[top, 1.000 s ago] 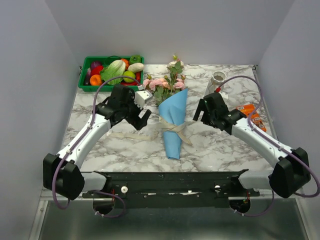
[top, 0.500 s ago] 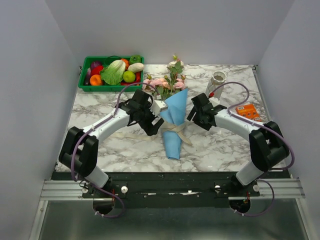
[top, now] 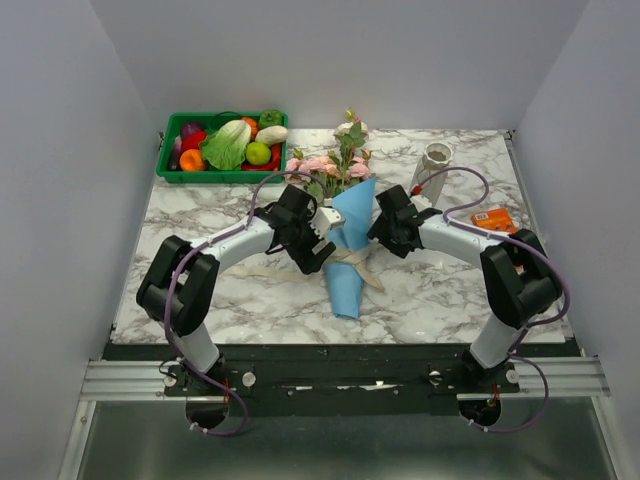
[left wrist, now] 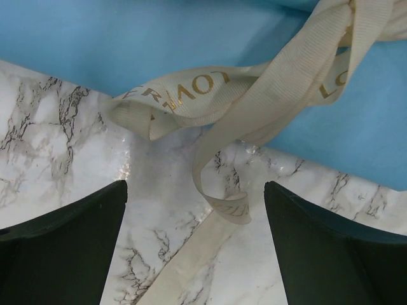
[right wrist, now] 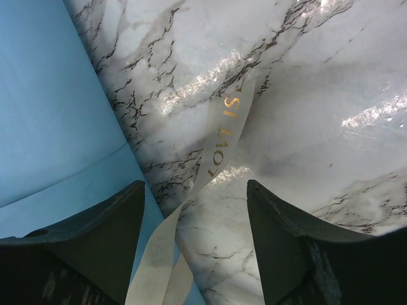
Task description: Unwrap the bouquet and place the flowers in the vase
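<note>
Bouquet of pink and cream roses in blue paper (top: 345, 255), beige ribbon (left wrist: 254, 95) tied, lying wrapped on marble surface (top: 450, 290) — arms just swung in, left claw (left wrist: 196, 190) gaping over the loop, right claw (right wrist: 195, 187) apart astride the tail — untying likely next.

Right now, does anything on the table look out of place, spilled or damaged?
Nothing is spilled or broken. The bouquet lies flat on the table, still wrapped, with its ribbon ends trailing loose beside it. The vase stands at the back right, and an orange packet lies near the right edge.
</note>
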Controlling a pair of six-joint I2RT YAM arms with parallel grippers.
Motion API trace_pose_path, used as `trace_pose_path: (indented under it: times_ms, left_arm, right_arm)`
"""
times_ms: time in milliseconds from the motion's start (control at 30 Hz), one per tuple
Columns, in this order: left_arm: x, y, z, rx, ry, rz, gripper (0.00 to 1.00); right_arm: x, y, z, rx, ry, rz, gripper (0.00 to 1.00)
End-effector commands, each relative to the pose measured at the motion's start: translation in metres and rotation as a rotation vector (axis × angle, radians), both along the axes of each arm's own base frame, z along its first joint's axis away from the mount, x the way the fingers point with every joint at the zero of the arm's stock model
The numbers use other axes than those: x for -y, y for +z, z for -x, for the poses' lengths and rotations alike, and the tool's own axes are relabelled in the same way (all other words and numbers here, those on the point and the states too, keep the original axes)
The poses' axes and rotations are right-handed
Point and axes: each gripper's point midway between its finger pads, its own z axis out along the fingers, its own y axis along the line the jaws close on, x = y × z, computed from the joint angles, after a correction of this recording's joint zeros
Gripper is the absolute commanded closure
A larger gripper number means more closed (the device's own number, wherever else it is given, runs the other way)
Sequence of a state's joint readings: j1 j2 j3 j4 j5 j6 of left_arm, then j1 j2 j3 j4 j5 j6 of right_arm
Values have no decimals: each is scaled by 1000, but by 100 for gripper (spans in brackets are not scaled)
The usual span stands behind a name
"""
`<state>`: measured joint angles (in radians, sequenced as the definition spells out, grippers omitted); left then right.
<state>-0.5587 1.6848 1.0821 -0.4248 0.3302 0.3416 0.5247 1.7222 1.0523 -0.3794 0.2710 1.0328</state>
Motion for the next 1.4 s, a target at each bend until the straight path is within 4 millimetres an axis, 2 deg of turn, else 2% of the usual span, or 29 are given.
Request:
trace_pose_path:
  times_ms: [0,33,133,167,233,267,433,467,500,533,567,600,633,733,767,800,833,867,900,967,1000,1067,1100,1133,1200,1233,1333,1367]
  left_arm:
    - [-2,-5,-5,53,-15,-15,4]
    - [-2,-6,-4,57,-15,-13,5]
    - [-4,-9,1,56,-17,-21,17]
    - [-5,-11,1,58,-13,-27,29]
    - [-8,-13,-1,68,1,-44,43]
    - [-9,-14,-3,78,5,-46,54]
    - [-12,-12,-8,96,36,-60,76]
    - [-13,-9,-9,107,41,-63,83]
    - [-14,-6,-11,116,44,-65,87]
    - [-17,-3,-13,130,54,-75,92]
    - [-19,4,-13,142,58,-76,100]
    - [-20,10,-16,153,68,-75,100]
    - [-23,16,-19,160,87,-69,100]
    - [-30,44,-26,197,136,-29,100]
    - [-39,50,-29,191,177,-21,100]
    - [-42,66,-35,217,201,1,100]
    - [-49,71,-39,221,229,6,100]
    - [-64,77,-44,217,282,10,100]
    - [-72,89,-50,239,315,21,100]
    - [-92,100,-59,262,381,11,100]
    - [-117,109,-67,287,459,-3,100]
    - [-142,117,-72,310,533,-29,100]
    - [-163,125,-76,337,591,-38,100]
    - [-180,128,-78,354,644,-64,100]
    - [-208,137,-79,387,727,-95,100]
    - [-233,139,-79,404,810,-140,100]
    - [-259,146,-75,430,885,-178,100]
    - [-265,149,-74,442,908,-191,82]
  right_arm:
    - [-11,-5,-4,-2,-19,-44,29]
    - [-13,-7,-3,-4,-15,-46,29]
    - [-19,-9,-3,2,-15,-52,33]
    - [-20,-11,-3,-1,-14,-53,38]
    - [-27,-13,-3,-2,-5,-64,44]
    - [-29,-14,-3,-3,-4,-65,51]
    - [-37,-18,-2,-9,8,-63,76]
    - [-35,-18,0,-9,5,-59,85]
    - [-32,-18,1,-7,0,-54,89]
    - [-29,-9,1,18,-8,-50,93]
    - [-24,-8,5,21,-14,-39,99]
    - [-20,-4,6,34,-20,-31,99]
    - [-14,11,5,75,-33,-26,100]
    - [8,22,14,115,-65,28,100]
    - [12,39,14,159,-76,20,99]
    - [20,42,19,170,-81,36,99]
    - [29,48,20,191,-98,66,99]
    - [35,64,22,230,-109,59,99]
    - [40,69,23,245,-113,75,99]
    - [59,79,29,263,-149,126,99]
    - [66,91,31,294,-161,124,99]
    - [87,96,37,305,-206,159,99]
    - [95,108,40,334,-223,148,99]
    - [110,110,44,334,-262,173,99]
    - [129,114,51,345,-304,196,99]
    - [145,124,55,370,-348,210,99]
    - [178,133,65,389,-408,283,99]
    - [184,134,68,385,-421,298,95]
